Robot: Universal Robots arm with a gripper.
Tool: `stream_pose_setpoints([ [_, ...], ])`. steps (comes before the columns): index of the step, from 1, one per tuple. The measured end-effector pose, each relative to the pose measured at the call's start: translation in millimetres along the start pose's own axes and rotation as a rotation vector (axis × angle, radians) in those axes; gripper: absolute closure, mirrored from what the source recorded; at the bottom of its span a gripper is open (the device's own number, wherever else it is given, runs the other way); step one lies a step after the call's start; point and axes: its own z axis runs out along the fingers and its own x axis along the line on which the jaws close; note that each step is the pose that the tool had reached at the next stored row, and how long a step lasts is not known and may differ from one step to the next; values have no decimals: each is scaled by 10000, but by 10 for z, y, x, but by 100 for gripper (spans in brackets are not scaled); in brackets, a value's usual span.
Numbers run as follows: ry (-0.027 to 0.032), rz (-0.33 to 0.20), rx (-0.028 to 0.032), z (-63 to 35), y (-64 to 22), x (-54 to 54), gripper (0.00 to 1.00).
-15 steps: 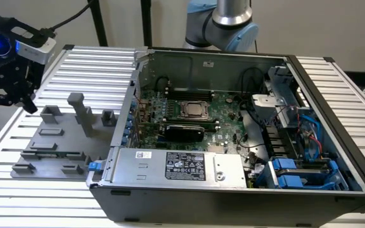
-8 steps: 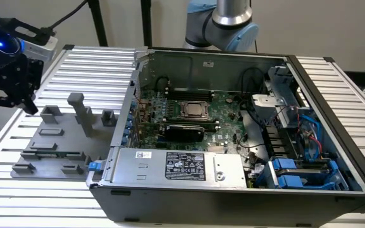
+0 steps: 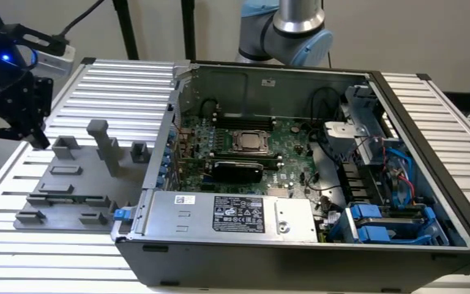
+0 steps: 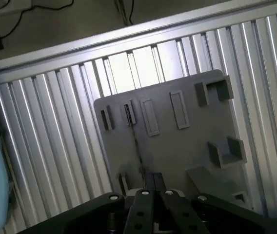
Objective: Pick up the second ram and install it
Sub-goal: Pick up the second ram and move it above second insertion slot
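The second ram [image 3: 70,198] is a thin green stick standing on edge between grey blocks, near the front of the grey holder plate [image 3: 63,180]. In the wrist view the ram [image 4: 137,146] shows as a narrow dark line running across the plate [image 4: 187,131]. My gripper [image 3: 36,139] hangs over the plate's far corner at the exterior view's left, well above the ram and apart from it. In the wrist view the gripper [image 4: 154,181] has its two fingers pressed together with nothing between them.
An open computer case [image 3: 300,171] fills the exterior view's middle and right, with the motherboard, CPU socket [image 3: 249,142] and black memory slots [image 3: 235,166] inside. Tall grey blocks [image 3: 100,144] rise from the holder plate. Everything rests on a ribbed metal table [image 3: 120,79].
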Motion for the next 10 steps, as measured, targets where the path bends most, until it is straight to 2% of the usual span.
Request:
stream_pose_setpoints([
  [10,105,-1658,48,34,0,-1,100],
])
